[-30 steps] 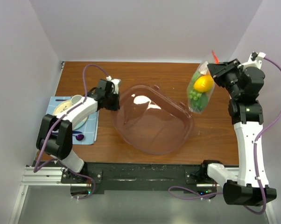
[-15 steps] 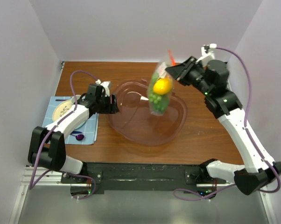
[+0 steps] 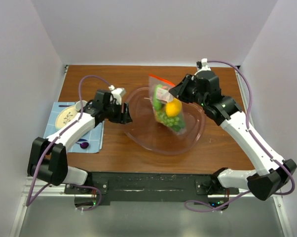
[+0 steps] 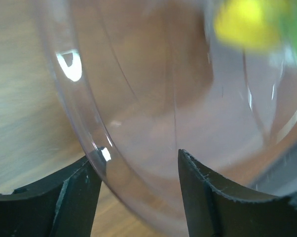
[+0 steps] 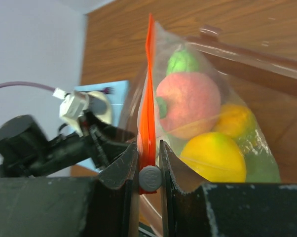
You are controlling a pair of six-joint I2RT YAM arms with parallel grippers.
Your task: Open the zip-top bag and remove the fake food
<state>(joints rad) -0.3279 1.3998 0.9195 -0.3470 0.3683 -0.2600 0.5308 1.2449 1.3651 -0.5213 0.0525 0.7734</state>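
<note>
Bag: the zip-top bag (image 3: pixel 166 106) hangs tilted over the tub (image 3: pixel 153 139), orange zip strip at its upper edge.
Contents: the fake food (image 5: pixel 188 103) is inside the bag, with yellow, green, peach-pink and orange pieces.
Right pincer: the right gripper (image 5: pixel 148 150) is clamped tight on the zip strip.
Left pincer: the left gripper (image 4: pixel 136 158) is spread wide and holds nothing; the tub's left wall stands between its jaws.
Tub: rests on the wooden table (image 3: pixel 222 143).
Left side: a blue mat (image 3: pixel 96 133) with a purple spoon (image 3: pixel 83 144).

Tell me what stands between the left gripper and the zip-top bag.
The wall of the clear tub: the open left gripper straddles it, and the zip-top bag hangs beyond it from the right gripper.
</note>
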